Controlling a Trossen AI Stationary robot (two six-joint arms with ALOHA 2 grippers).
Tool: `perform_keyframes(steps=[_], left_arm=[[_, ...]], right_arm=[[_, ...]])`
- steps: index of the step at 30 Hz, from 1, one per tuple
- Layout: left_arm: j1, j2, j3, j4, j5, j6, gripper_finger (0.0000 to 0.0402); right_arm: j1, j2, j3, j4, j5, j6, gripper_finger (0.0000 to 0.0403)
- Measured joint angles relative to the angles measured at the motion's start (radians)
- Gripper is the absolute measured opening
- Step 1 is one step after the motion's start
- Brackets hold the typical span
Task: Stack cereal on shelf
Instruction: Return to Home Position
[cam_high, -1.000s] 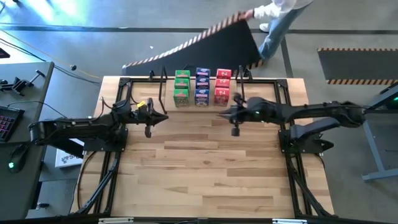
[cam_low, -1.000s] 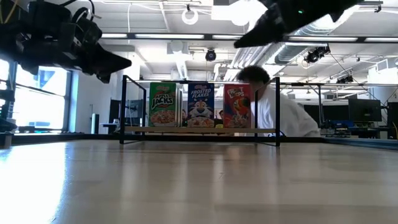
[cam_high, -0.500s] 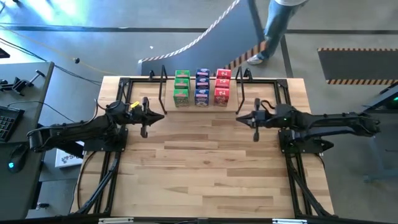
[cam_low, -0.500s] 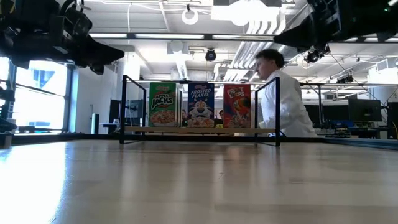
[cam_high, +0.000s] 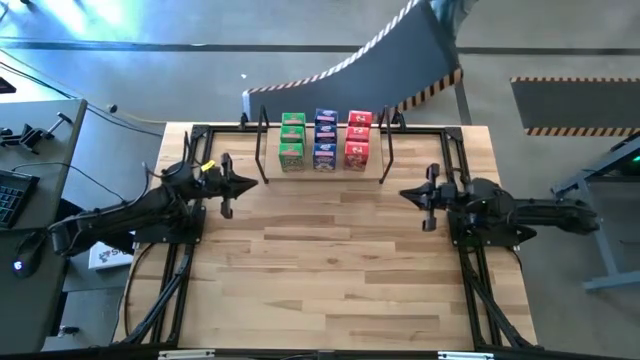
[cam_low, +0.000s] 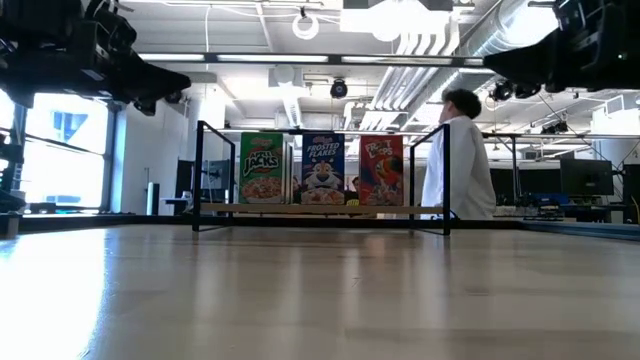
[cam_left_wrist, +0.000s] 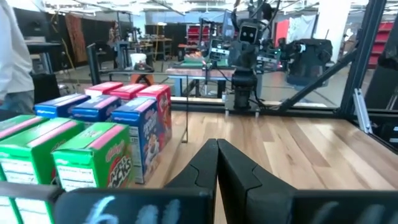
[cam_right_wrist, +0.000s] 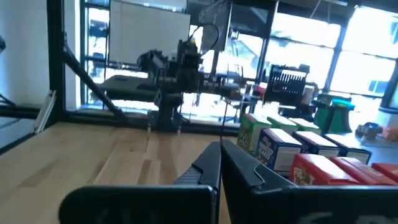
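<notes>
- The shelf (cam_high: 272, 162) is seen at the 12 o'clock edge of the table (cam_high: 330, 270), and the cereal boxes (cam_high: 325, 140) are lined up on it in green, blue and red columns.
- In the low view, "JACKS" is read on the green box (cam_low: 262, 168) and "FROSTED FLAKES" on the blue box (cam_low: 323, 168). The title of the red box (cam_low: 380, 168) cannot be read surely.
- The left gripper (cam_high: 252, 182) is held above the table at 10 o'clock, clenched on nothing.
- The right gripper (cam_high: 405, 193) is held at 2 o'clock, fingers pressed together and empty.
- A person (cam_low: 465, 165) in a white coat is seen behind the shelf.
</notes>
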Motion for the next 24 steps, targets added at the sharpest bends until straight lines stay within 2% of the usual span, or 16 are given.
perform_keyframes(steps=[7,12,16,20,24], left_arm=[[0.019,-0.143,-0.065,-0.022,-0.005,-0.022,0.0000],[0.032,-0.261,-0.071,-0.135,-0.029,-0.028,0.0000],[0.032,-0.359,-0.070,-0.195,-0.032,-0.019,0.0000],[0.032,-0.356,-0.070,-0.186,-0.032,-0.009,0.0000],[0.032,-0.356,-0.070,-0.202,-0.040,-0.015,0.0000]], right_arm=[[0.000,-0.244,-0.022,-0.188,0.010,0.022,0.0000],[0.000,-0.243,-0.022,-0.221,0.073,0.022,0.0000],[0.000,-0.243,-0.022,-0.245,0.080,0.028,0.0000],[0.000,-0.244,-0.061,-0.176,0.105,0.061,0.0000],[-0.002,-0.239,-0.061,-0.225,0.121,0.099,0.0000]])
